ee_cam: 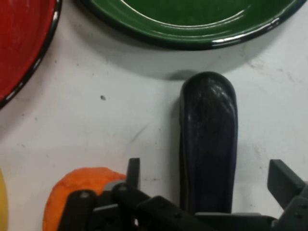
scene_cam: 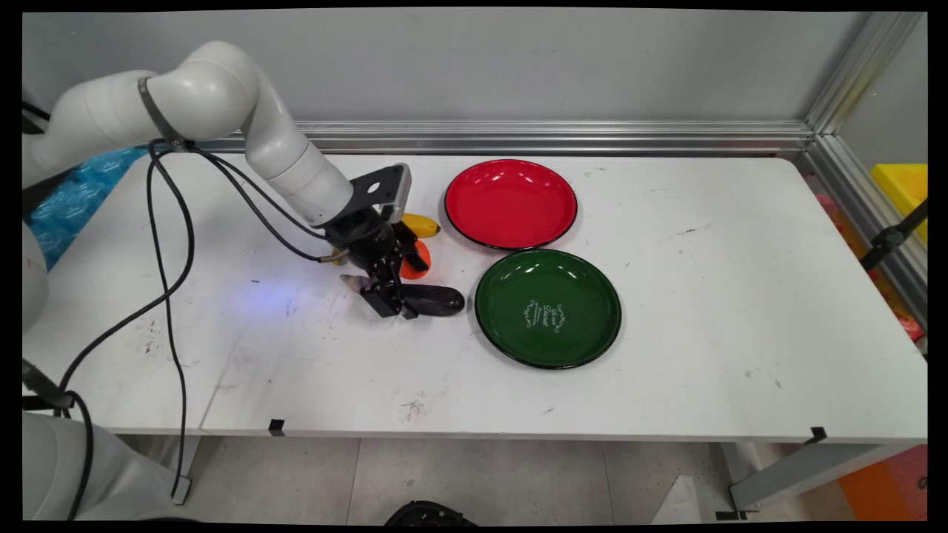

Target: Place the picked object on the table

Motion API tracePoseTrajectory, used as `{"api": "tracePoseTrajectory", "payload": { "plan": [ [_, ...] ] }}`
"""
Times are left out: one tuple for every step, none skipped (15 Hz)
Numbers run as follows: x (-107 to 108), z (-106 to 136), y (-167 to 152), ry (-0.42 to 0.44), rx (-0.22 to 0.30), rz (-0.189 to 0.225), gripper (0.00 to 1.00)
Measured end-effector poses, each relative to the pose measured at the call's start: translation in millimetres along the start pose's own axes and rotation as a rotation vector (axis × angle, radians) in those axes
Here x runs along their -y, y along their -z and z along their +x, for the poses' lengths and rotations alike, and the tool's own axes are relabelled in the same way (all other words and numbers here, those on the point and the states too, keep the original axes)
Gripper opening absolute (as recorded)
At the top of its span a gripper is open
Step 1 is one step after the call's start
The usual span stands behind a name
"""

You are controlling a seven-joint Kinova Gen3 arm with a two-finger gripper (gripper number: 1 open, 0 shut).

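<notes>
**Gripper straddles dark eggplant beside two plates**

A black two-finger gripper [scene_cam: 390,296] is lowered to the white table [scene_cam: 703,296] over a dark purple eggplant [scene_cam: 437,300], which lies flat on the tabletop. In the hand view the fingers [ee_cam: 284,180] stand spread on either side of the eggplant [ee_cam: 208,139], with a gap showing between fingers and skin. The eggplant's rounded end points right toward a green plate [scene_cam: 548,307], near its rim but apart from it. A red plate [scene_cam: 511,203] sits farther back, just beside the green one. Behind the gripper, partly hidden by it, lie an orange object [scene_cam: 416,265] and a yellow banana [scene_cam: 421,224].
</notes>
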Motion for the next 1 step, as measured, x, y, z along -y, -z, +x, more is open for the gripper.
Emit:
{"api": "tracePoseTrajectory", "payload": {
  "plan": [
    [0.6, 0.7, 0.3, 0.001, -0.001, 0.000, 1.00]
  ]
}}
